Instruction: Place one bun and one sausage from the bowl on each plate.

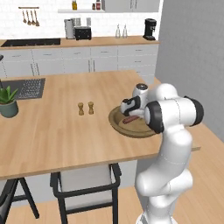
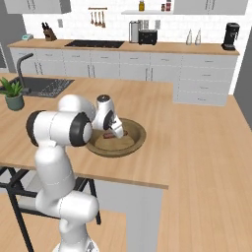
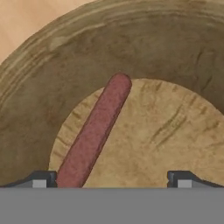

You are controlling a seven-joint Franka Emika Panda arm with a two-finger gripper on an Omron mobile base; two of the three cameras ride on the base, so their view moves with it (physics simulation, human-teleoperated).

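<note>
Start at the gripper (image 3: 111, 180). In the hand view you see its two dark fingertips (image 3: 43, 179) spread to full width, one at each side of the lower edge. Nothing sits between them, and they hold nothing. In the left base view the gripper (image 1: 130, 114) hangs just above the bowl (image 1: 117, 124), pointing down into it.

Next, locate the sausage (image 3: 94, 132). It lies flat on the pale floor of the bowl (image 3: 52, 78), running diagonally. One end lies just beside the left-hand fingertip as the hand view shows it; the other end reaches the darker sloped wall. You cannot tell whether that fingertip touches it. In the base views the sausage (image 1: 130, 119) (image 2: 118, 134) shows as a short reddish bar under the gripper (image 2: 118, 132).

The bowl (image 2: 139, 135) stands on the wooden counter (image 1: 57, 131), near the edge closest to the robot.

Farther along the counter, two small shakers (image 1: 85, 108) stand side by side, well apart from the bowl. Beyond them, a potted plant (image 1: 8, 101) stands near the sink (image 1: 27, 87).
</note>
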